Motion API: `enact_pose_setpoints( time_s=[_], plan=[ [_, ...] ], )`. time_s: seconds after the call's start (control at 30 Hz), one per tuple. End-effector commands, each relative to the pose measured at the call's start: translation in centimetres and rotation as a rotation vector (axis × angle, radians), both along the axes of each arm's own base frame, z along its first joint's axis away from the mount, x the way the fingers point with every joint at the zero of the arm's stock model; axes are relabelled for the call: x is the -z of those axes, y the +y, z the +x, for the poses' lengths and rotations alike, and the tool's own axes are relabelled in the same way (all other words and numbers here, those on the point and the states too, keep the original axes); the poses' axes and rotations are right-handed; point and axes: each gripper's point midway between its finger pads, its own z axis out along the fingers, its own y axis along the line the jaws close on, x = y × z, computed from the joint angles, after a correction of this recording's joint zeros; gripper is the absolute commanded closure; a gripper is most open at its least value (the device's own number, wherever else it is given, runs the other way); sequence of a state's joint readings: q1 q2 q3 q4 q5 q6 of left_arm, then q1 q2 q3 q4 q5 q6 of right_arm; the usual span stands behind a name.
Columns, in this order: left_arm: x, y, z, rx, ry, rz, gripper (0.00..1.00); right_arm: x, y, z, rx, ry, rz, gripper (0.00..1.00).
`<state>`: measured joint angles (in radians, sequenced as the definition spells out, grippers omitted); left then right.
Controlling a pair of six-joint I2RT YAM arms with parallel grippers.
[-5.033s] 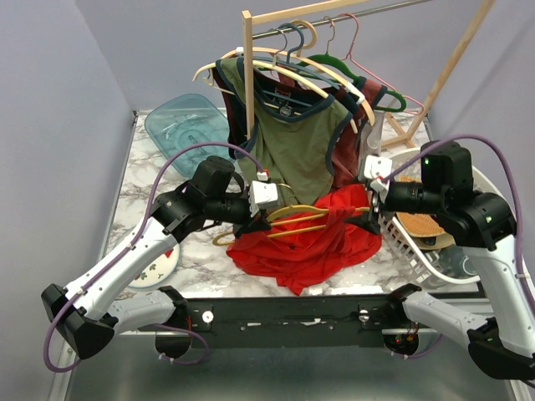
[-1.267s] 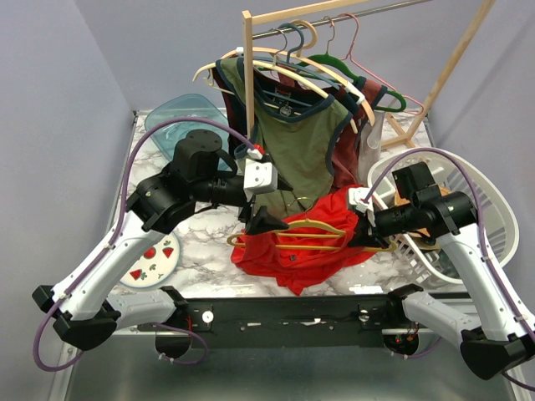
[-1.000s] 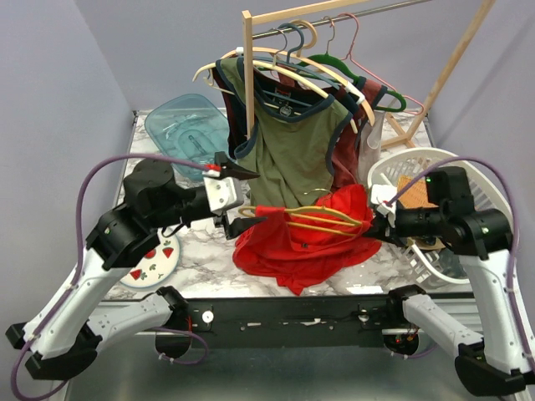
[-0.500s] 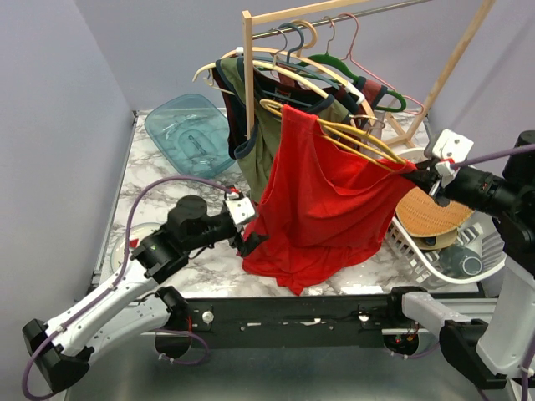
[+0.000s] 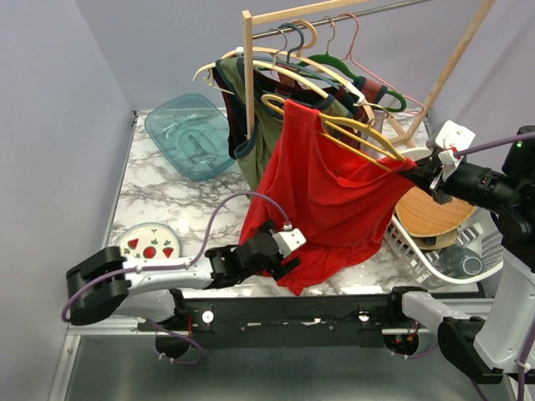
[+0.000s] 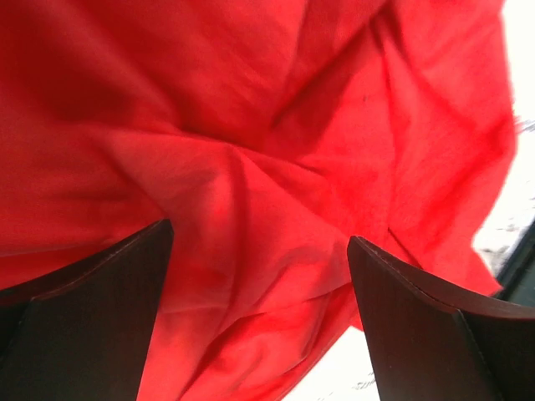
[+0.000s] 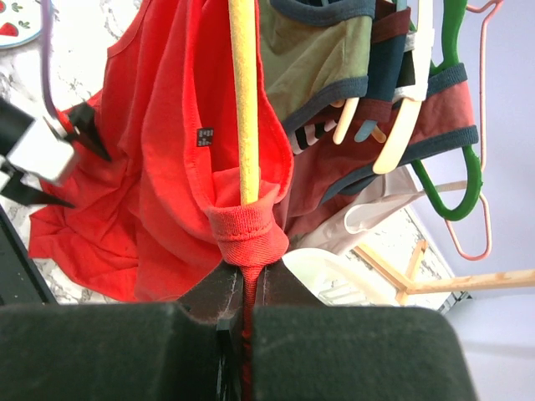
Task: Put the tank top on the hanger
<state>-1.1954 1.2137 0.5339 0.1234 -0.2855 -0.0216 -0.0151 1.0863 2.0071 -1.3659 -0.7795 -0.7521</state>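
Note:
The red tank top [image 5: 322,196] hangs from the thin yellow hanger [image 5: 368,134] in front of the clothes rack, its lower hem bunched on the table. My right gripper [image 5: 418,173] is shut on the top's strap at the hanger's right end. In the right wrist view the strap [image 7: 247,230] wraps the hanger's arm [image 7: 243,100] and runs into the closed jaws of that gripper [image 7: 248,282]. My left gripper [image 5: 280,253] is open at the top's lower left edge. In the left wrist view its fingers [image 6: 100,309] stand wide apart, with red fabric [image 6: 276,150] filling the gap of the gripper [image 6: 259,242].
A wooden rack [image 5: 248,67] holds an olive top [image 5: 263,125], a maroon garment and several cream, green and pink hangers. A blue tub [image 5: 191,134] lies at the back left. A strawberry plate [image 5: 150,242] is at the front left. A white dish rack [image 5: 443,259] stands at the right.

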Motion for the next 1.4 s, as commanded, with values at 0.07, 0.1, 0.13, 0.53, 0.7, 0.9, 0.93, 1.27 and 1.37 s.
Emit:
enact_pose_setpoints(
  time_s=[0.07, 0.1, 0.13, 0.53, 0.7, 0.9, 0.93, 1.27, 1.37],
  plan=[
    [2.6, -2.0, 0.9, -0.175, -0.021, 0.009, 0.01, 1.7, 0.8, -1.0, -0.032, 0.111, 0.050, 1.00],
    [3.0, -2.3, 0.6, -0.174, -0.019, 0.022, 0.02, 1.6, 0.7, -1.1, -0.029, 0.106, 0.050, 1.00],
    [3.2, -2.7, 0.4, -0.165, -0.014, 0.039, 0.03, 1.7, 0.7, -1.2, -0.026, 0.107, 0.048, 1.00],
    [4.4, -1.9, -3.7, -0.081, 0.091, 0.063, 1.00, 1.1, -0.2, -1.1, 0.033, 0.070, 0.030, 1.00],
    [-1.3, -2.2, -4.1, -0.021, 0.060, -0.031, 1.00, 0.7, -0.7, -1.2, 0.067, 0.053, 0.028, 1.00],
    [-14.0, -2.7, -2.9, 0.074, -0.145, -0.134, 1.00, -1.0, -2.9, -0.5, 0.218, -0.022, 0.025, 1.00],
    [-15.3, -2.5, -2.7, 0.081, -0.166, -0.120, 1.00, -1.6, -3.5, -0.2, 0.259, -0.047, 0.027, 1.00],
    [-36.8, -7.0, -2.5, 0.250, -0.394, -0.333, 1.00, -8.4, -7.1, -0.4, 0.500, -0.286, 0.057, 1.00],
    [-41.1, -8.6, -2.7, 0.298, -0.458, -0.396, 1.00, -11.3, -9.1, -0.6, 0.629, -0.383, 0.099, 1.00]
  ],
)
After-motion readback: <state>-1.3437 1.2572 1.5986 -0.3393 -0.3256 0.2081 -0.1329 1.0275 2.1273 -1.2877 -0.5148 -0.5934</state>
